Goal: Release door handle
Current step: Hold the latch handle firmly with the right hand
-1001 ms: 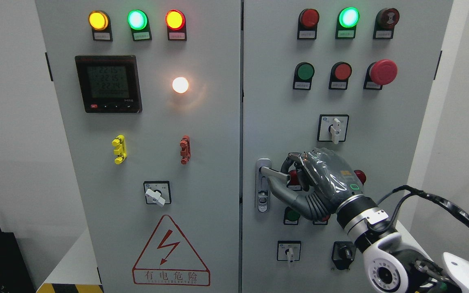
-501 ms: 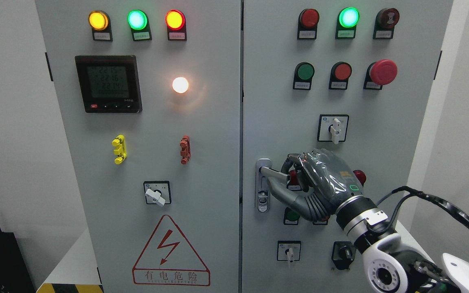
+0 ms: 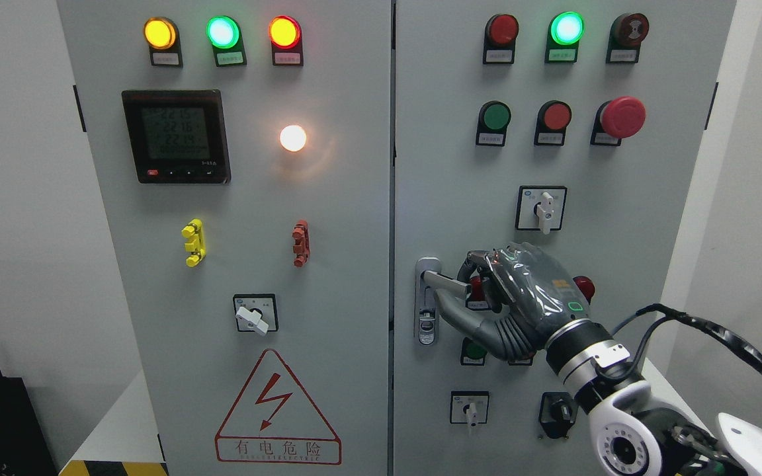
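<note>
At the lower right of the frame, the right hand has its fingers curled around the door handle of the cabinet's right door.

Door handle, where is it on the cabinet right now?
In the head view the door handle sits at the left edge of the right-hand door, mid-height, its lever gripped by the right robot hand, below the white selector switch.
</note>
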Controlling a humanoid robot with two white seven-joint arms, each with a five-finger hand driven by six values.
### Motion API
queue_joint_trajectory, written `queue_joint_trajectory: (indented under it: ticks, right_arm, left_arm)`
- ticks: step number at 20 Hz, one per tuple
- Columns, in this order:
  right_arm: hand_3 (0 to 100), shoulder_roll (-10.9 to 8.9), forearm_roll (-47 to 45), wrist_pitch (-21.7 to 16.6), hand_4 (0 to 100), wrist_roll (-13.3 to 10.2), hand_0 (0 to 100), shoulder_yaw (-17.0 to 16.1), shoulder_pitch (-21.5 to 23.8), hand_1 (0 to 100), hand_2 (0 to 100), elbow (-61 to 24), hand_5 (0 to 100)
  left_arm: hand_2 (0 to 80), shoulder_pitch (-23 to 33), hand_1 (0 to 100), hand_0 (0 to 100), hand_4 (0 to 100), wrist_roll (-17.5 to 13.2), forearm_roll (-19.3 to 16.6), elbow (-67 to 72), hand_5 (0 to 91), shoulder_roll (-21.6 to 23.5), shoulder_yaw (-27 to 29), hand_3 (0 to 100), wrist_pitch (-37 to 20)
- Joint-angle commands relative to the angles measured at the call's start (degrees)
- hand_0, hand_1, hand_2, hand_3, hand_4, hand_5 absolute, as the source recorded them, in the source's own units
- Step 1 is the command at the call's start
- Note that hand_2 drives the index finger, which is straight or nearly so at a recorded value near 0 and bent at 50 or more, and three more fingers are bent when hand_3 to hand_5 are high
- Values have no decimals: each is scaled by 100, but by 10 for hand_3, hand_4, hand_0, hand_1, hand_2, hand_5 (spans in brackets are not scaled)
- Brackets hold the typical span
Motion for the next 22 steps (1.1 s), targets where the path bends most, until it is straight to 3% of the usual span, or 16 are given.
queue_joint_trajectory:
  ticks: [1,22]
  right_arm:
    - [1000,3,3,1,1000,-18,357,0,7,233,569,-2,1000]
    - [1000,12,3,10,1000,-88,362,-18,86,252,598,-2,1000]
  left_arm:
    - [0,-18,389,120,0,-5,-2,53,0,0,9,0,3]
    - [0,-18,389,120,0,-5,-2,53,0,0,9,0,3]
